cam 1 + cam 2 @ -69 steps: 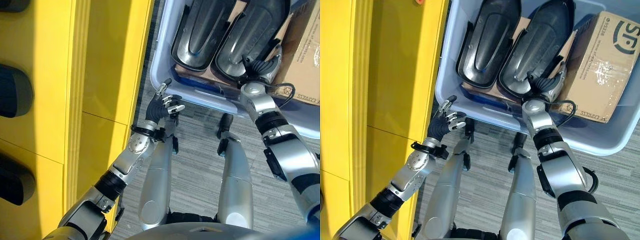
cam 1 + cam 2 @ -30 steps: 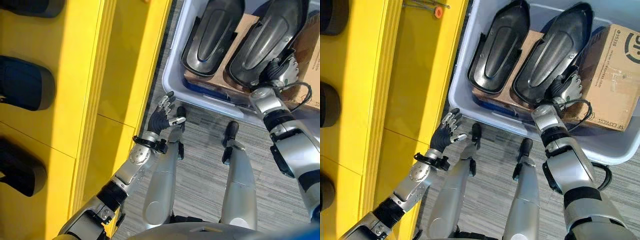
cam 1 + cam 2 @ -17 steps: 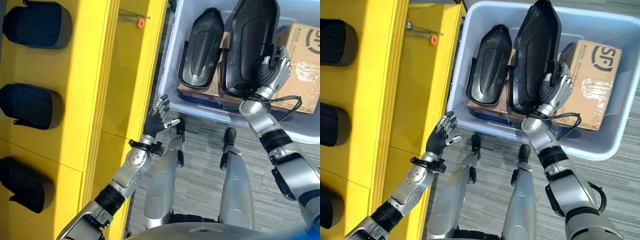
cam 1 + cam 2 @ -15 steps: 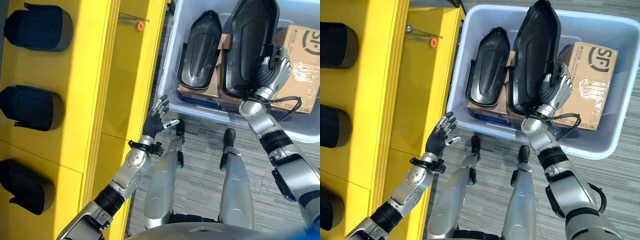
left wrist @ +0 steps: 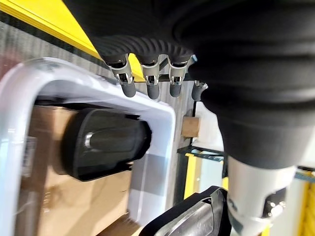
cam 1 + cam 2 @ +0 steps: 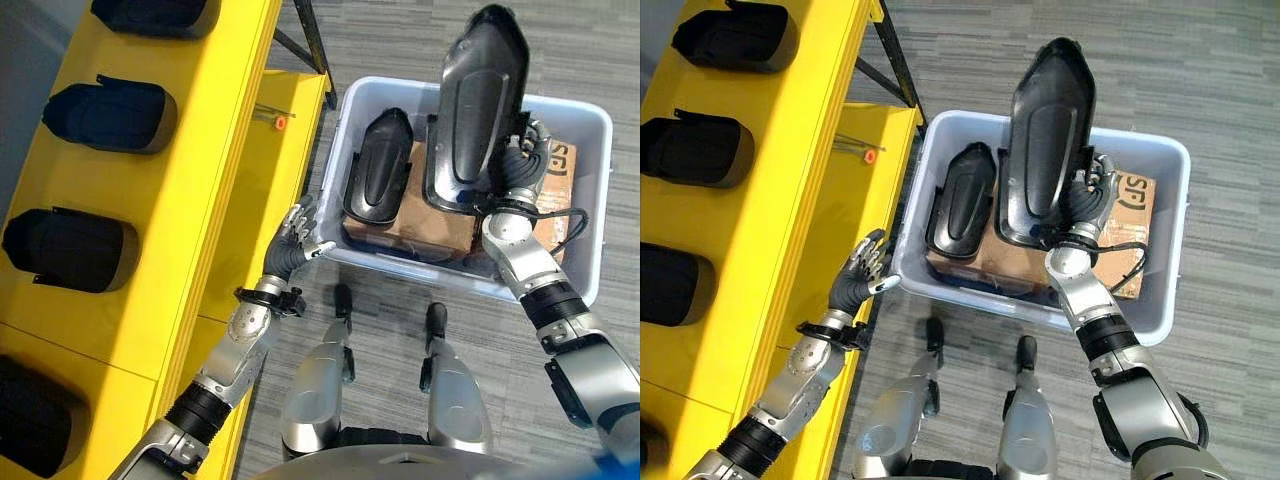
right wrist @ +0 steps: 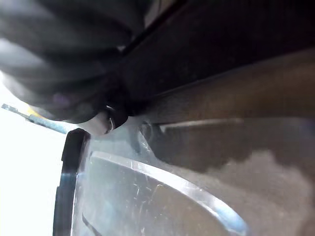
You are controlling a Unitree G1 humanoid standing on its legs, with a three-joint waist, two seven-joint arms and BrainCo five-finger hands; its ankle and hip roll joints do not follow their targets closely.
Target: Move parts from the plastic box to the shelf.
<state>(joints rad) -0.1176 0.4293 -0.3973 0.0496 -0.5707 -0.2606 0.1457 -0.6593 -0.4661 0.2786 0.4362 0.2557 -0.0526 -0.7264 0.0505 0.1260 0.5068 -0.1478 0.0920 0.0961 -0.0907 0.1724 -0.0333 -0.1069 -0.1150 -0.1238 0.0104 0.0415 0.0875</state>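
A long black moulded part [image 6: 478, 110] stands raised above the pale plastic box [image 6: 598, 190], and my right hand [image 6: 520, 165] is shut on its lower right edge. The right wrist view has that part's glossy dark surface [image 7: 197, 162] pressed close. A second, shorter black part [image 6: 375, 180] lies in the box on brown cardboard; it also appears past my left hand's fingers [image 5: 147, 81] as a black part [image 5: 106, 142]. My left hand [image 6: 292, 240] hangs open between the box's near left corner and the yellow shelf [image 6: 200, 150], holding nothing.
Several black parts [image 6: 110, 112] sit in a row on the shelf's top level. A small orange-tipped tool [image 6: 280, 122] lies on the lower yellow ledge beside the box. A printed cardboard carton [image 6: 1135, 195] fills the box's right side. Grey carpet surrounds the box.
My right hand has closed on the long part and lifted it from lying in the box to upright above it. The camera has shifted. The left hand stays open.
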